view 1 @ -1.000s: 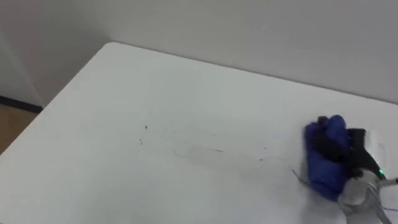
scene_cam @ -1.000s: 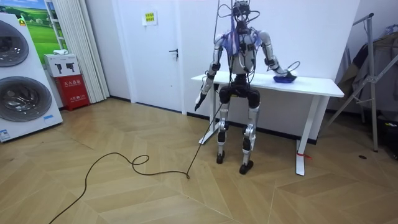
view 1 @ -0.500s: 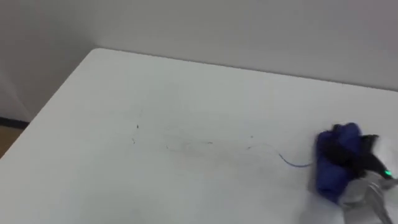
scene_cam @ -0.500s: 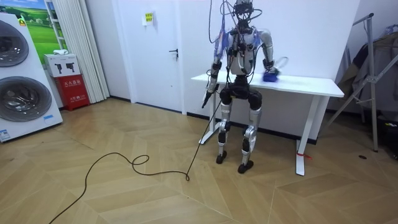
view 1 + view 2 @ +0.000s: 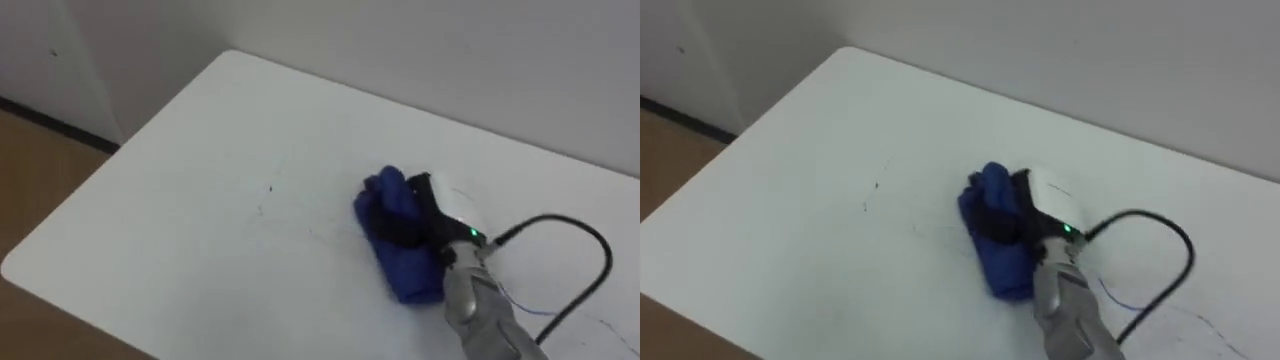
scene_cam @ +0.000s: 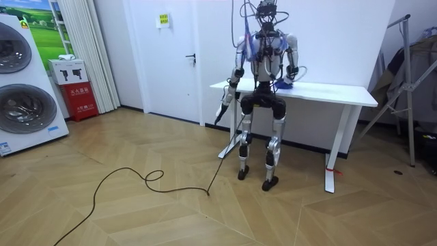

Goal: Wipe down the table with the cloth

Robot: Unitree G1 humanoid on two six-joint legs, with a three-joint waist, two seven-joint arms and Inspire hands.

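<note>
Robot hand (image 5: 438, 216) around cloth (image 5: 406, 270) on table (image 5: 190, 225)

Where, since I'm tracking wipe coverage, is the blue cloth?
In the left eye view the blue cloth sits centrally on the white table, clutched under the right hand, right of faint marks. The left hand hangs at the robot's side.

Right hand (image 5: 440, 214): my fingers are black, the back plate white, with a small green light at the wrist.
Forearm: mine is a smooth, rounded, silver-grey tube.
Cable: black, looping off my wrist.
Torso and legs: silver-grey shells, black joints, wires bundled on my upper body.
Left hand (image 6: 220, 111): dark.
</note>
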